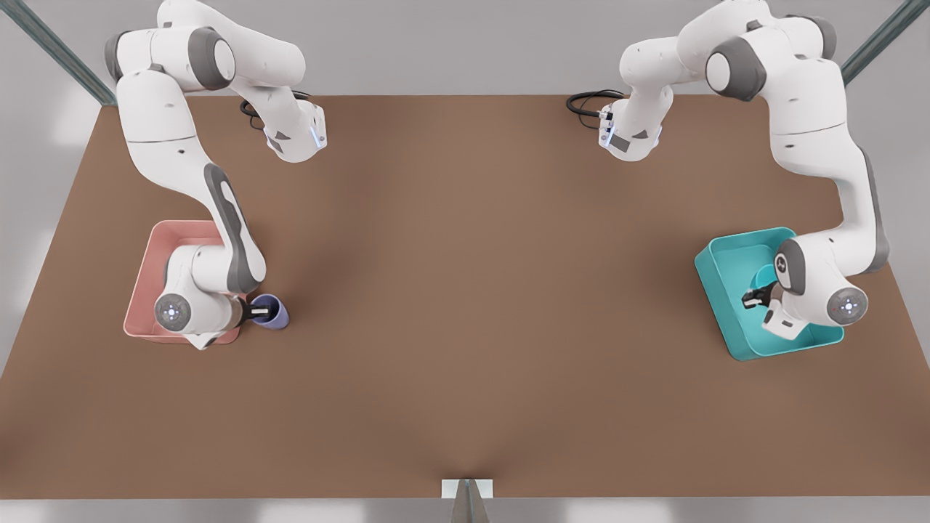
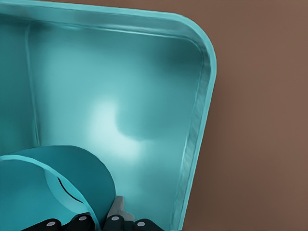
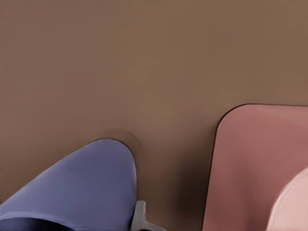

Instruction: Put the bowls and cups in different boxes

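- Right gripper (image 1: pixel 256 313), at the front view's left: jaws clamped on the lavender cup (image 1: pixel 272 311), which is tilted just beside the pink box (image 1: pixel 145 272).
- Left gripper (image 1: pixel 755 296): jaws clamped on the teal bowl (image 2: pixel 53 185), held over the teal box (image 1: pixel 716 265).

Matt brown table (image 1: pixel 465 327), plain and smooth. Glossy, plastic-looking teal box (image 2: pixel 202 72) with soft sheen inside; smooth teal bowl (image 2: pixel 72 168) within it. Smooth matt lavender cup (image 3: pixel 82 183).
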